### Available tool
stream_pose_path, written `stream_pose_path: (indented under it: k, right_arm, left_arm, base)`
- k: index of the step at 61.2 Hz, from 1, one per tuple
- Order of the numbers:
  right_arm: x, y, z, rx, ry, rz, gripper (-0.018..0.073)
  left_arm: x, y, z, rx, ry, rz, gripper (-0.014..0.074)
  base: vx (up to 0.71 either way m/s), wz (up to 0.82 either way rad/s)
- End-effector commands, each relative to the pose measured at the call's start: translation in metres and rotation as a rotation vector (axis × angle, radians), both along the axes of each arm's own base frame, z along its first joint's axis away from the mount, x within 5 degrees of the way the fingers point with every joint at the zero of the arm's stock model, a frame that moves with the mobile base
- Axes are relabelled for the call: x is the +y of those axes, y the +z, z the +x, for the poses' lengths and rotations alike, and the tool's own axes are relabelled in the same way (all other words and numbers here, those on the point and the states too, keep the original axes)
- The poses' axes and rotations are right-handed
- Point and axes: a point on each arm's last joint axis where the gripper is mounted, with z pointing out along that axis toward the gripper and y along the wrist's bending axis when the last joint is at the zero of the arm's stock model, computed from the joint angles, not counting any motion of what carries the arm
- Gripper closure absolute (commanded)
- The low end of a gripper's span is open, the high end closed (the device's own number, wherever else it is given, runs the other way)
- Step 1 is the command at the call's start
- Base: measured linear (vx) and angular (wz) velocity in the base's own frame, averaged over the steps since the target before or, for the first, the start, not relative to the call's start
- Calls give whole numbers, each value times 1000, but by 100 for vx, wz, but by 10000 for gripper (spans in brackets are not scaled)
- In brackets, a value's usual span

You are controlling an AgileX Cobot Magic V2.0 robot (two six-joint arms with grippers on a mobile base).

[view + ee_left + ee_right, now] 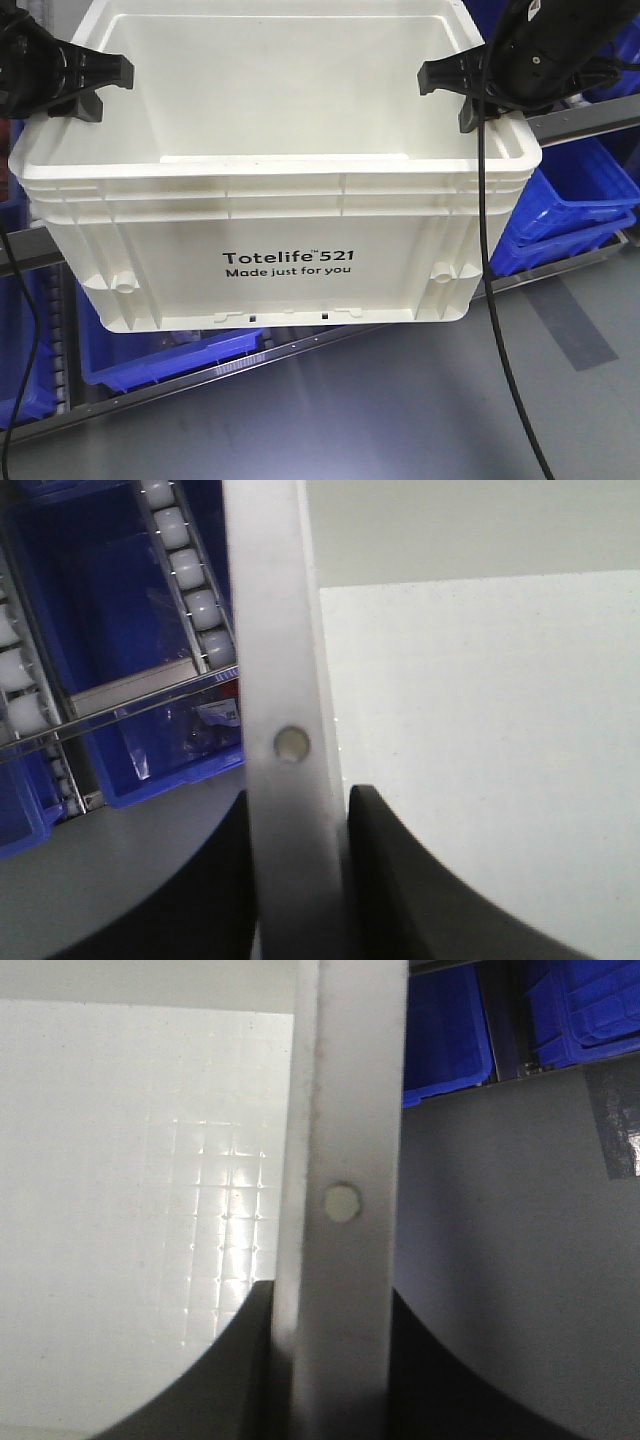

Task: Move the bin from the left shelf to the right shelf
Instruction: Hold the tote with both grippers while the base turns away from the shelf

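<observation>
Filling most of the front view, the bin (280,200) is a large white rectangular tote with an open top, a ribbed, stepped rim and smooth walls. Black print on its front reads "Totelife 521" over "Made just for you". Its bare inside shows in the upper half of the frame. The left pincer (103,88) sits at the upper left and the right pincer (452,95) at the upper right, each pinching a short side's rim, so the bin hangs between them. Its base shows against the grey floor (400,410). Blue bins (575,205) lie behind it at the right and lower left, along a grey shelf rail (585,118). A black cable (492,300) drops down the right side.

In the left wrist view, the bin's rim (285,660) runs as a pale vertical band through the centre, with a small round mark on it. The left pincer (297,880) is pressed onto this rim, one dark finger (195,905) on each side at the bottom. The speckled white interior fills the right; blue bins (110,630) and white rollers (190,570) fill the upper left.

In the right wrist view, the rim (345,1110) again stands vertical at centre, gripped by the right pincer (335,1380). The bin's floor, at the left, shows a faint grid. The grey floor (500,1240) and blue bins (445,1030) lie to the right.
</observation>
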Motion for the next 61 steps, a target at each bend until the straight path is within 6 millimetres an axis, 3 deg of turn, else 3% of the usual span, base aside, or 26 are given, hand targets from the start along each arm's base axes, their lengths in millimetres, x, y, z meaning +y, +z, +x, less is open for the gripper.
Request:
stream_pose_path:
  k: [1,61]
  right_arm:
    - [-14,38,-4,-204,-15,-23,550]
    - [-14,38,-4,-204,-15,-23,550]
  left_arm:
    - [4,32,-7,-179,-18,8,500]
    - [4,32,-7,-179,-18,8,500]
  base:
    - [-4,-23]
    - [-4,-30]
